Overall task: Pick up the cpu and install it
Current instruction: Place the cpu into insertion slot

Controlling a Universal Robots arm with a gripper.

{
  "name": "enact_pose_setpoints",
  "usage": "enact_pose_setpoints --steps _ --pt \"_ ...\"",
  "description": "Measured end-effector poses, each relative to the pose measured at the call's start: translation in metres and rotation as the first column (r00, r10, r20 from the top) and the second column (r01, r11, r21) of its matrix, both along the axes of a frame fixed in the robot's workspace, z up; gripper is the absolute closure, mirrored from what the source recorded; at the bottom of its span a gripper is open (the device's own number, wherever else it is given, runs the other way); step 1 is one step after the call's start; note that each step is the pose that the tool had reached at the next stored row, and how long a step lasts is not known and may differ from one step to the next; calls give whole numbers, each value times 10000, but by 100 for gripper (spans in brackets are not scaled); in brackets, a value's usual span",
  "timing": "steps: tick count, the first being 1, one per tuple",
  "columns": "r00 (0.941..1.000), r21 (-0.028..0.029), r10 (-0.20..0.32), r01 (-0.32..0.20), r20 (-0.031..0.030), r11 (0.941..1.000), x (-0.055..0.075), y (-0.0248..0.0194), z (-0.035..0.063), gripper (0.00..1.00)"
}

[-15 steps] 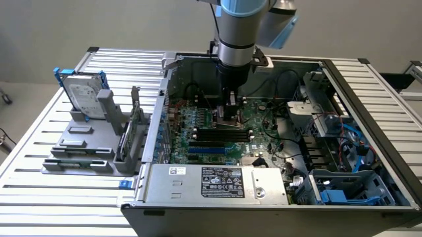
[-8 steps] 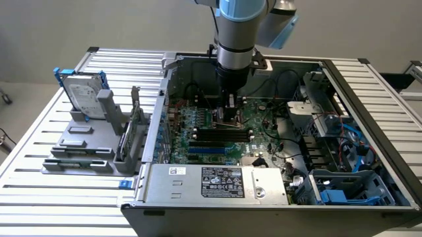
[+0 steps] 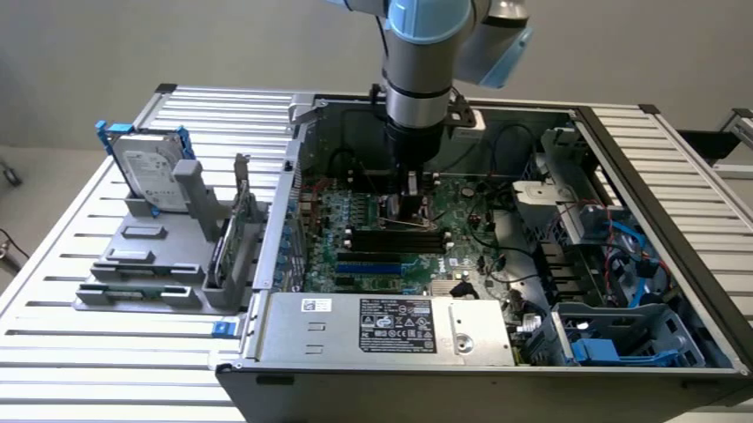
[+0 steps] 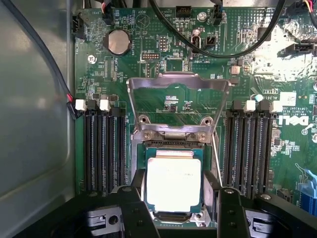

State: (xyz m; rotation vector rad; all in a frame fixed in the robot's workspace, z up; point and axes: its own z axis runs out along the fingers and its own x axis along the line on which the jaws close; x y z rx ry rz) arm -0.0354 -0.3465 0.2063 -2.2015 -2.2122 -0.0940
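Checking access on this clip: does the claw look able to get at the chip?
Likely yes: the metal frame is flipped up, nothing covers the chip, and the claw hangs right at it.

The cpu (image 4: 173,184) lies in the socket (image 4: 171,136) on the motherboard (image 4: 163,54), between memory slots (image 4: 104,148), the gripper (image 4: 178,210) straddling it

- Plain silver-grey on top of the cpu (image 4: 173,183), green along its rim.
- Green across the motherboard (image 4: 163,49), striped by black memory slots (image 4: 104,148).
- Silver, white label and blue frame on the hard drive (image 3: 153,172), nine o'clock from the motherboard in the exterior view.
- Grey with light-blue caps on the arm (image 3: 424,53).
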Motion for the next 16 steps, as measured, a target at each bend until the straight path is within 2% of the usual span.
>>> enact_pose_setpoints --steps 3,9,12,16 --pt "10000 0 -10 10 53 10000 -20 -15 -7 45" --pt "9995 -1 -25 25 329 10000 -52 -17 -39 45" --pt "9993 2 -31 31 365 10000 -81 -16 -50 45" --pt "9993 -1 -35 35 381 10000 -104 -17 -58 45"
